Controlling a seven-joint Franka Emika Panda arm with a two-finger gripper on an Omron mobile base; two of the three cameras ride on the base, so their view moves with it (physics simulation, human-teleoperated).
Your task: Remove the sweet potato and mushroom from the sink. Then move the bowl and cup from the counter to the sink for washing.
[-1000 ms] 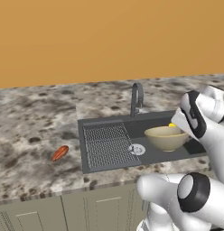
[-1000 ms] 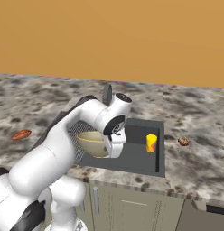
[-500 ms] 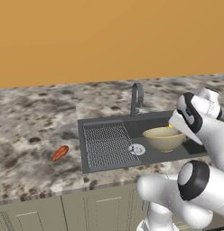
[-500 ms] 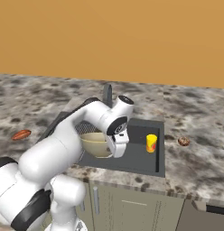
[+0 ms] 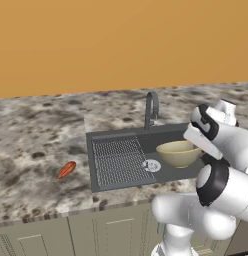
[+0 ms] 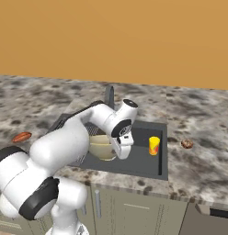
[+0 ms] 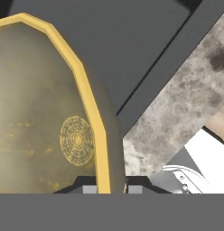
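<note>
The tan-gold bowl (image 5: 177,153) sits low in the right half of the dark sink (image 5: 114,135), beside the ribbed drainer. My gripper (image 7: 111,187) is shut on the bowl's (image 7: 46,126) yellow rim, one fingertip (image 7: 90,188) inside and the other outside. In the right base view my hand covers part of the bowl (image 6: 101,148). The yellow cup (image 6: 154,145) stands upright in the sink's (image 6: 162,160) right end. The sweet potato (image 5: 66,169) lies on the counter left of the sink. To the sink's right, the mushroom (image 6: 186,143) rests on the counter.
The grey arched faucet (image 5: 152,107) rises behind the basin, close to my arm. A silver drain (image 5: 152,165) sits just left of the bowl. Speckled stone counter (image 5: 41,145) stretches left of the sink and ends at a front edge above the cabinet doors (image 5: 111,230).
My hand and the bowl have eased slightly left and down inside the basin. The cup, sweet potato and mushroom have stayed put.
</note>
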